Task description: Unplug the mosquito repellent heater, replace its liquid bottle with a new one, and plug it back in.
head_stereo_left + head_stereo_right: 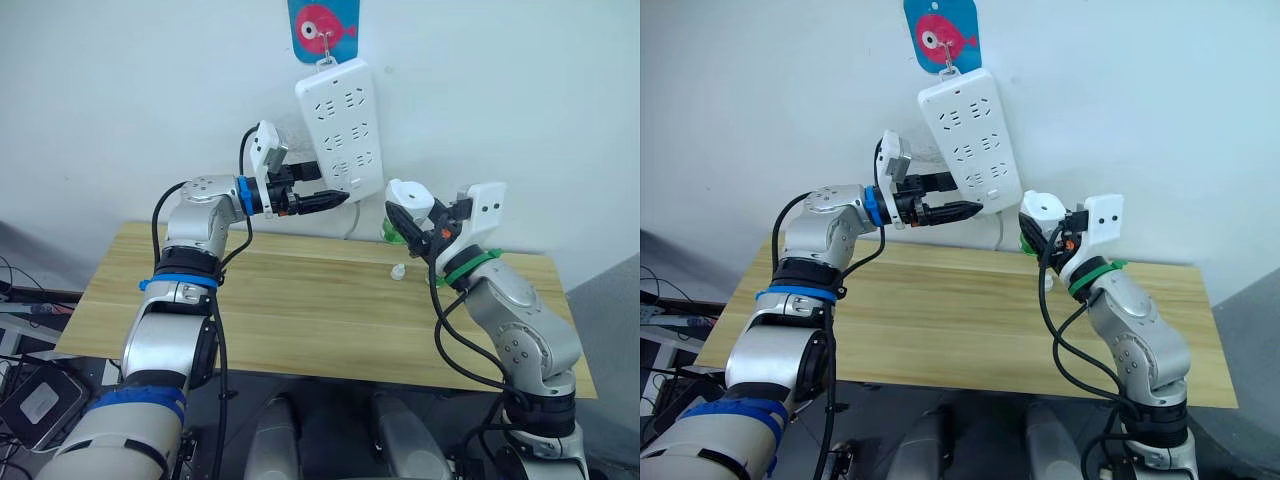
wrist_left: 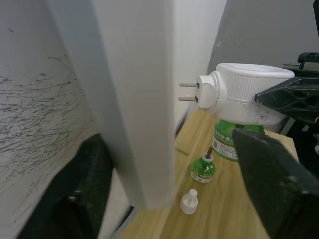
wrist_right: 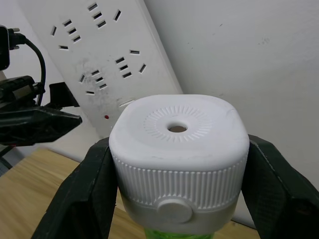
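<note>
Left eye view: the right end effector (image 1: 408, 222) is clamped on the mosquito repellent heater (image 1: 410, 198), holding it in the air above the far edge of the wooden tabletop (image 1: 300, 310), just beside the lower right corner of the white power strip (image 1: 340, 128) that hangs tilted on the wall from a hook under a blue card with a red fish (image 1: 323, 27). The left end effector (image 1: 330, 199) is raised at the strip's lower left edge, its black fingers wide apart with nothing between them. A small white cap (image 1: 399, 271) lies on the tabletop below the heater.

Right eye view: the same layout; green shows under the heater (image 1: 1042, 207), where the right end effector (image 1: 1040, 230) grips it.

Left wrist view: the heater (image 2: 244, 97) hangs clear of the power strip (image 2: 134, 94), its two prongs pointing toward the strip without touching it. A green bottle with a label is fitted in it from below, and on the tabletop stand a smaller green liquid bottle (image 2: 203, 168) with its wick exposed, and the white cap (image 2: 189, 201) nearest the strip.

Right wrist view: the heater (image 3: 178, 149) sits between the two black fingers (image 3: 84, 189), pressed on both sides, its round vent hole facing the camera. Behind it are the power strip (image 3: 99, 59) and the left end effector (image 3: 70, 121).
</note>
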